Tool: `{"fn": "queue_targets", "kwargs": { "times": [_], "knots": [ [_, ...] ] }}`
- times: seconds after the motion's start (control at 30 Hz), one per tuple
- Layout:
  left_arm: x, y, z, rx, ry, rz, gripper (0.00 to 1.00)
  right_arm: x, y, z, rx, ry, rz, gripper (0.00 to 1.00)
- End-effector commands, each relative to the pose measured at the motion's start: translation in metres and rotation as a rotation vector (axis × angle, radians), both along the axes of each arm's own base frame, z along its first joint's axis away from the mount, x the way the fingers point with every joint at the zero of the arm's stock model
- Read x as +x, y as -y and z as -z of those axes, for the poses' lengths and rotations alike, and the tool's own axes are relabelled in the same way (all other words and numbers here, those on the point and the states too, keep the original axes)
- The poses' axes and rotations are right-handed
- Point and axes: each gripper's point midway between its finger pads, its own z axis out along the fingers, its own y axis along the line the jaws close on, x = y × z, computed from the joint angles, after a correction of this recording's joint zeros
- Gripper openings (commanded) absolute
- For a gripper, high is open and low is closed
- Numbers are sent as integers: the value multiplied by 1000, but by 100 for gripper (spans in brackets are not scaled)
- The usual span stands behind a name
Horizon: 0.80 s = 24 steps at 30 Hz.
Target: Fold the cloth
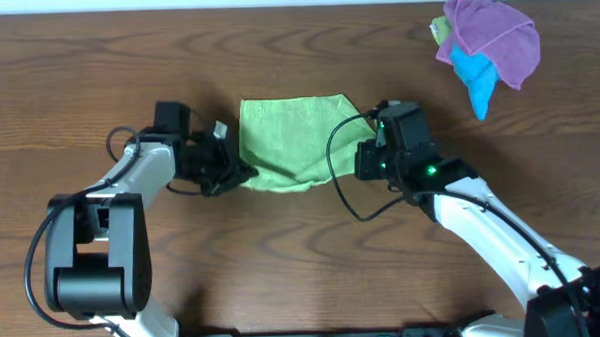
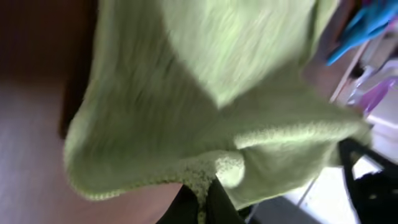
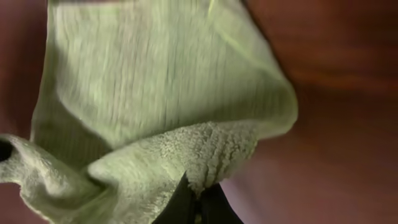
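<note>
A light green cloth (image 1: 294, 139) lies on the wooden table between my two arms, its near edge lifted. My left gripper (image 1: 236, 174) is shut on the cloth's near left corner; the left wrist view shows the fabric (image 2: 205, 93) pinched between the black fingers (image 2: 200, 202). My right gripper (image 1: 364, 146) is shut on the cloth's near right corner; the right wrist view shows the fleecy edge (image 3: 168, 106) clamped between its fingers (image 3: 198, 202). The cloth hangs and bunches from both grips.
A pile of other cloths (image 1: 488, 44), purple, blue and green, sits at the far right corner of the table (image 1: 304, 278). A black cable (image 1: 343, 192) loops from the right wrist near the cloth's right edge.
</note>
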Motion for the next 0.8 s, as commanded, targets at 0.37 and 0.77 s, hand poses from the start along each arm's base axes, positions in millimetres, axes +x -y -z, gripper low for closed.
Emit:
{"fn": "queue_targets", "kwargs": {
  "times": [0.37, 0.77],
  "knots": [
    [84, -17, -20, 34, 160, -289, 6, 54, 17, 15, -29, 136, 118, 1],
    [118, -41, -25, 148, 300, -421, 6, 94, 20, 28, 6, 234, 154, 1]
  ]
}}
